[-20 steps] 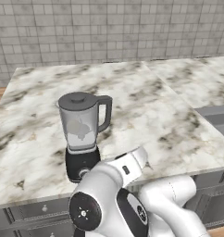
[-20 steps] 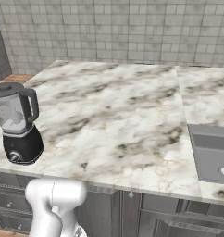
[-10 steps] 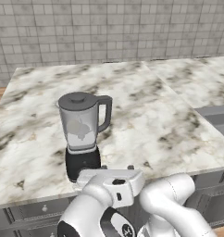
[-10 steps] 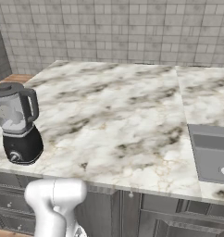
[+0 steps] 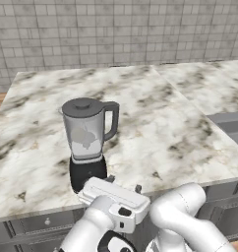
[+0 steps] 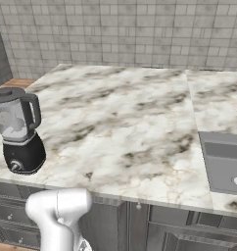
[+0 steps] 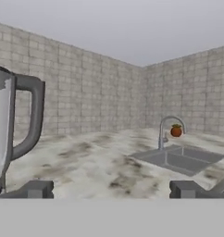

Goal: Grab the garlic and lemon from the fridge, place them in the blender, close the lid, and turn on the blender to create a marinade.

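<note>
The blender [image 5: 86,142] stands near the counter's front left edge, with a black base and a clear jar; it also shows in the right base view [image 6: 17,132] and at the hand view's left edge [image 7: 5,134]. The dark lid [image 5: 83,104] sits on top of the jar. Pale lumps show through the jar; whether they are the garlic or the lemon I cannot tell. My gripper [image 5: 124,183] lies level just in front of the blender's base, to its right. It is open, fingertips wide apart [image 7: 111,190], with nothing between them. The fridge is out of view.
A steel sink [image 6: 223,162] is set into the marble counter [image 5: 155,113] at the right, with a curved faucet [image 7: 167,129] and a small orange-red fruit [image 7: 177,131] behind it. A grey tiled wall backs the counter. Grey drawers [image 6: 8,215] run below its front edge.
The hand has swung down and left, turning to lie level in front of the blender's base. Its fingers stay wide apart. The blender and the views have not shifted.
</note>
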Available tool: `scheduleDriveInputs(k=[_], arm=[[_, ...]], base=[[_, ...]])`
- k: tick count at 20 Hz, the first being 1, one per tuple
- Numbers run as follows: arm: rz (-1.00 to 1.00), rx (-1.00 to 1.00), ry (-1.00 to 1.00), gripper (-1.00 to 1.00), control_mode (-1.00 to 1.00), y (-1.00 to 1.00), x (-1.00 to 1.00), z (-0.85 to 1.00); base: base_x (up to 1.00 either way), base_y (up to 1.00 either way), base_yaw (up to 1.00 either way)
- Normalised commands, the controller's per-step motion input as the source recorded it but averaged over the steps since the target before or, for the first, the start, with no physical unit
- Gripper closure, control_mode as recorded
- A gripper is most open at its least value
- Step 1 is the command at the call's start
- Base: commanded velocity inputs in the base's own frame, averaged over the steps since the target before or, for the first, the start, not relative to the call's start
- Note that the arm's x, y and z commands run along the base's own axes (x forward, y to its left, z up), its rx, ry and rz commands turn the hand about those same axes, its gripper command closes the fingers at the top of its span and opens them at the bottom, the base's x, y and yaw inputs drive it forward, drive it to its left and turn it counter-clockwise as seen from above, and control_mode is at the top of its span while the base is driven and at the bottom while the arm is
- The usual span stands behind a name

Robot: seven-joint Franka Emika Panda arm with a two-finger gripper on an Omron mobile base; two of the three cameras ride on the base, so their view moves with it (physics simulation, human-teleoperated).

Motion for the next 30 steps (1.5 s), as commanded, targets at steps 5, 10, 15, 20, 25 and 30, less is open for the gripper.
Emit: scheduleDriveInputs(k=[5, 10, 15, 20, 25, 30], arm=[[0.00, 0.09, -0.19, -1.00, -1.00, -0.24, 0.09, -0.14], [0.00, 0.05, -0.14, -1.00, -1.00, 0.00, 0.25, -0.09], [0.00, 0.02, -0.13, -1.00, -1.00, 0.06, 0.27, -0.20], [0.00, 0.00, -0.04, -1.00, -1.00, 0.26, 0.29, -0.34], [0.00, 0.00, -0.03, -1.00, -1.00, 0.20, 0.32, -0.29], [0.00, 0.00, -0.03, -1.00, -1.00, 0.21, 0.32, -0.27]], base=[[0.00, 0.00, 0.00], [0.00, 0.00, 0.00], [0.00, 0.00, 0.00], [0.00, 0.00, 0.00], [0.00, 0.00, 0.00], [0.00, 0.00, 0.00]])
